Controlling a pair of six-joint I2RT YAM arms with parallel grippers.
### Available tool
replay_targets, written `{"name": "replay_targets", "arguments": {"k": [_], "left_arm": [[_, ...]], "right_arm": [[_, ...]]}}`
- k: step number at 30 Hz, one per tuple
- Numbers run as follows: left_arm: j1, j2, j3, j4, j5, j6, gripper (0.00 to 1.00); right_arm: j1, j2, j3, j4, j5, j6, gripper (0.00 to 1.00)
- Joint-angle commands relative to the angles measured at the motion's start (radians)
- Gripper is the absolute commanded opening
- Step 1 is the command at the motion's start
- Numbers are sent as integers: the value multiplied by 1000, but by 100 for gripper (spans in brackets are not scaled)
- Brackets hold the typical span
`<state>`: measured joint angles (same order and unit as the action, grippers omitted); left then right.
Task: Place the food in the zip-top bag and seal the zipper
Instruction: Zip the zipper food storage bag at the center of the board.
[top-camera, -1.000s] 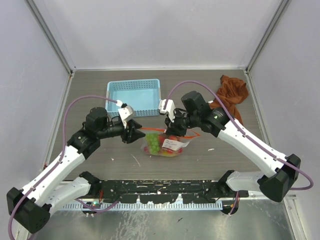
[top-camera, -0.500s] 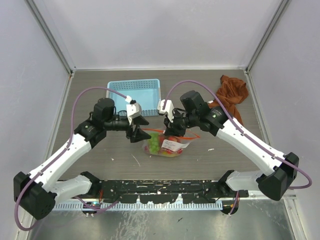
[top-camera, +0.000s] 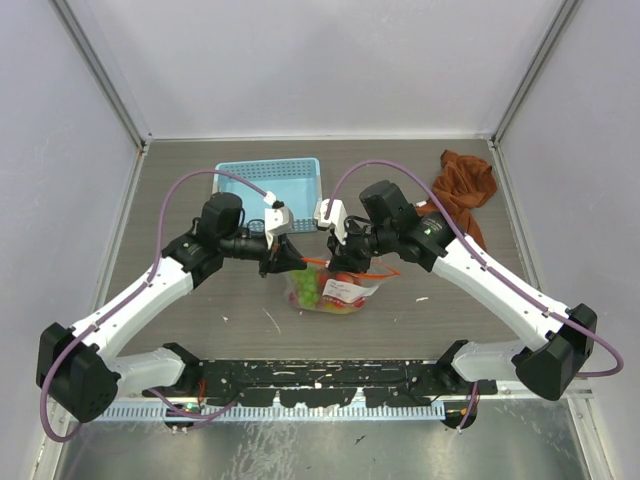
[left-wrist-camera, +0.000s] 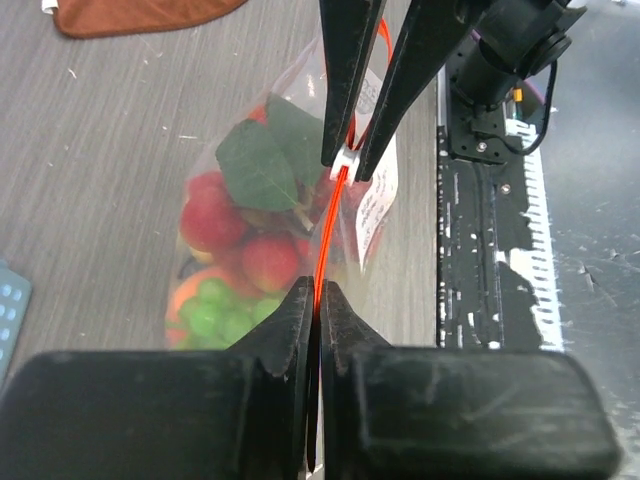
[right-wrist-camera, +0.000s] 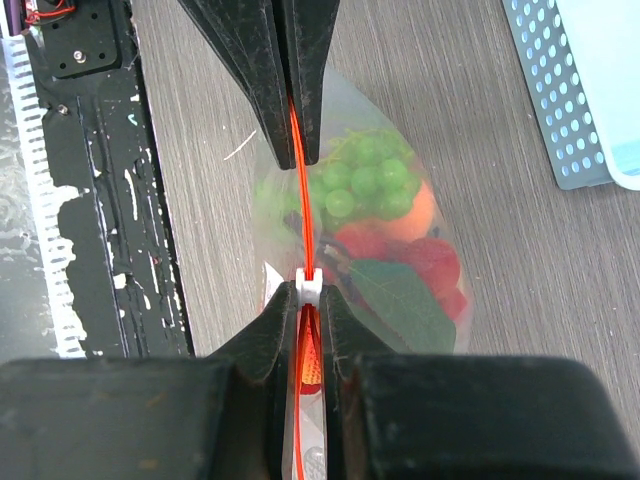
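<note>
The zip-top bag (top-camera: 330, 292) lies on the table, held up by its mouth and full of food: green grapes (right-wrist-camera: 365, 180), a peach (right-wrist-camera: 422, 205), strawberries (left-wrist-camera: 205, 215) and a leaf (left-wrist-camera: 255, 165). The red-orange zipper (top-camera: 316, 262) stretches taut between my two grippers. My left gripper (top-camera: 289, 260) is shut on the strip's left end (left-wrist-camera: 318, 290). My right gripper (top-camera: 345, 262) is shut on the strip at its white slider (right-wrist-camera: 310, 286), with the strip's loose end sticking out past its fingers. Each wrist view shows the other gripper's fingers (left-wrist-camera: 350, 120) pinching the strip.
The light-blue basket (top-camera: 268, 190) stands behind the bag, and its corner shows in the right wrist view (right-wrist-camera: 580, 90). The rust-brown cloth (top-camera: 462, 185) lies at the back right. The black rail (top-camera: 320, 380) runs along the table's near edge.
My left gripper has moved right to the bag and closed on the zipper's left end. The right gripper has stayed on the strip, almost still.
</note>
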<state>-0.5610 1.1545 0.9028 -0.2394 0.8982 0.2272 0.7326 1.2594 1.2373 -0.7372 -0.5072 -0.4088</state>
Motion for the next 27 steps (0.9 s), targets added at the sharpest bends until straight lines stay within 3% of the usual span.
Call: {"name": "replay_targets", "arguments": {"k": [1, 27], "left_arm": [[-3, -14, 53, -17, -5, 35, 0], [8, -172, 45, -175, -505, 51, 0]], "right_arm": [[-3, -20, 38, 54, 2, 6, 0], [-110, -115, -46, -39, 223, 45, 0]]}}
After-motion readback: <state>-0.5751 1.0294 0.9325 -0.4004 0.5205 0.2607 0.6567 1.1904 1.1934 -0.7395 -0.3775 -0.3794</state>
